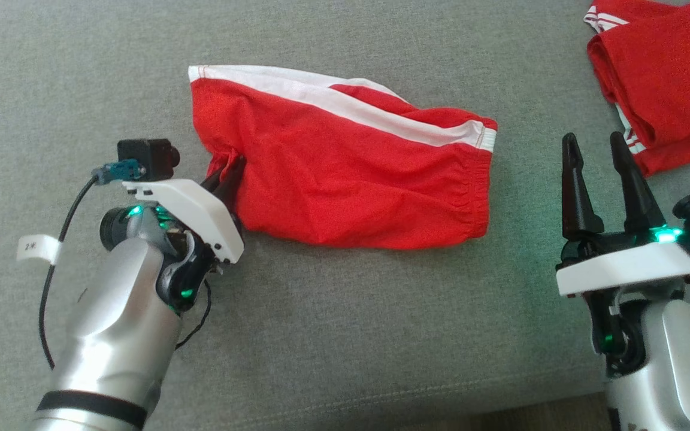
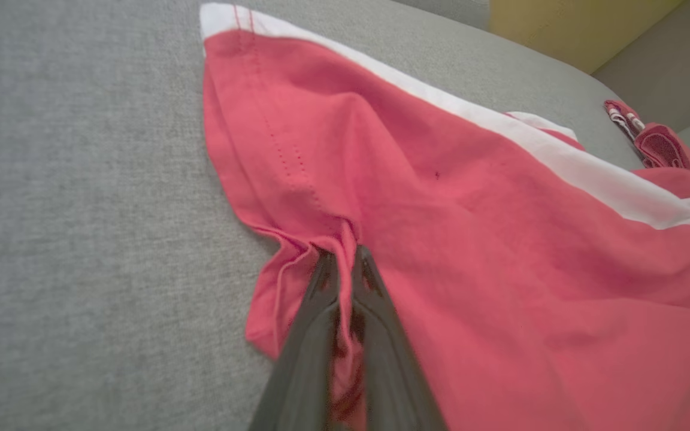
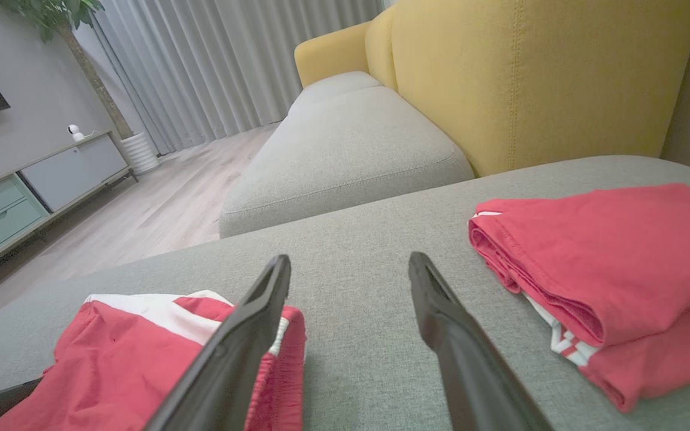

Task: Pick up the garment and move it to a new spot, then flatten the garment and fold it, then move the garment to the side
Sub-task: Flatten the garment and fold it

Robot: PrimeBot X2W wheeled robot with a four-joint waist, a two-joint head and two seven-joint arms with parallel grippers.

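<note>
The garment [image 1: 345,173] is a pair of red shorts with a white side stripe, lying folded in half on the grey sofa seat [image 1: 345,335]. My left gripper [image 1: 234,164] is shut on a pinch of red cloth at the garment's left edge; in the left wrist view the garment [image 2: 471,227] bunches up between the closed fingers of the left gripper [image 2: 345,254]. My right gripper [image 1: 595,143] stands open to the right of the garment, apart from it, nothing between its fingers. In the right wrist view the garment [image 3: 123,353] lies at the lower left, beside the open right gripper [image 3: 350,263].
A second red garment [image 1: 668,72], folded with white trim, lies at the seat's far right corner; it is also in the right wrist view [image 3: 608,275]. A yellow sofa back [image 3: 530,78] rises behind. The seat's front edge [image 1: 381,407] runs along the bottom.
</note>
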